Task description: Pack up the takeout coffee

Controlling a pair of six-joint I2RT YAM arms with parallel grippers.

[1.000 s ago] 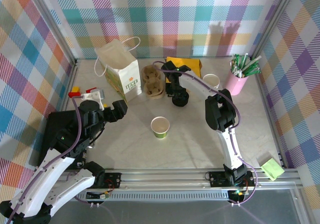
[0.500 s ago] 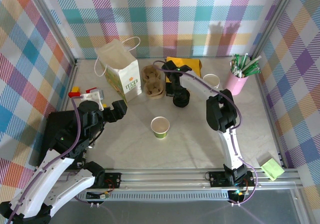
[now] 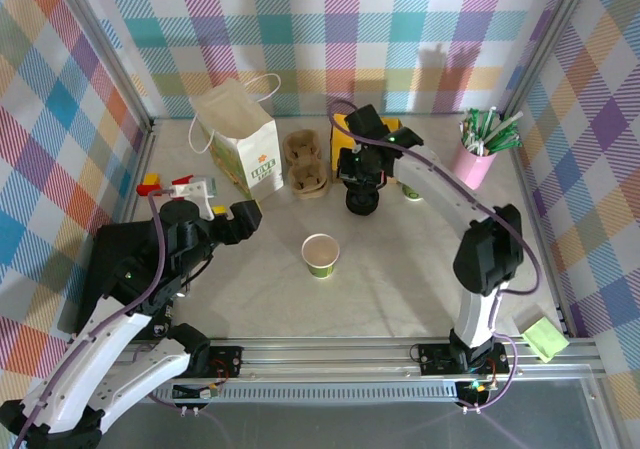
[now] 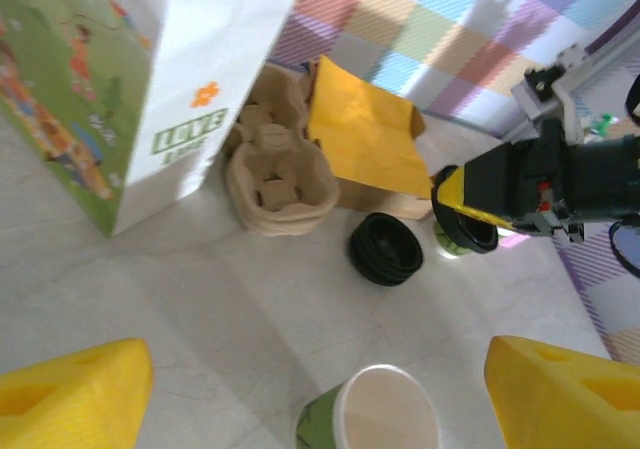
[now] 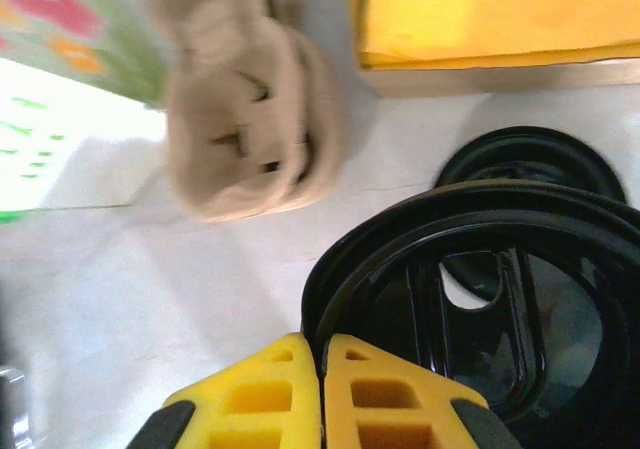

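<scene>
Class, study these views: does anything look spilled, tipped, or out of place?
Nothing is spilled or tipped. The one oddity: the small cream-and-green paper cup stands open mid-table, lidless, while the right pincer is shut on a round black plastic lid, pinched by its rim.

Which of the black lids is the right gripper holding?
The lid pinched at its rim by the right gripper, raised off the table; the lid stack lies below, beside the yellow envelope.
</scene>
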